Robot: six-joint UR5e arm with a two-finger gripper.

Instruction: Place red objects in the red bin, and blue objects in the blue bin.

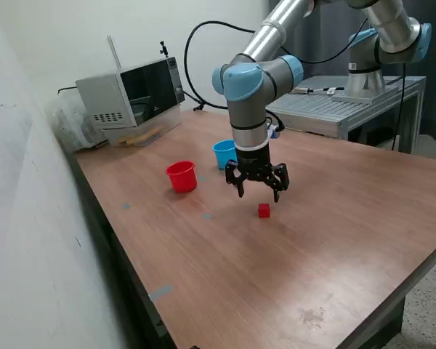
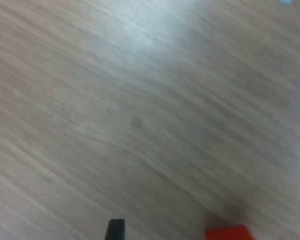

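Note:
One tiny red cube (image 1: 264, 210) lies on the wooden table. My gripper (image 1: 258, 191) hangs open just above and slightly behind it, holding nothing. The red cup (image 1: 182, 176) stands toward the exterior view's left of the gripper. The light-blue cup (image 1: 224, 153) stands behind the gripper, partly hidden by the arm. In the wrist view the red cube (image 2: 229, 233) shows at the picture's edge between my fingertips (image 2: 115, 229). No dark-blue cubes and no second red cube show in either view.
A microwave (image 1: 134, 96) stands at the far back on the exterior view's left. A grey metal table (image 1: 345, 105) with my arm's base on it stands behind. The table's front edge (image 1: 392, 291) runs along the exterior view's right.

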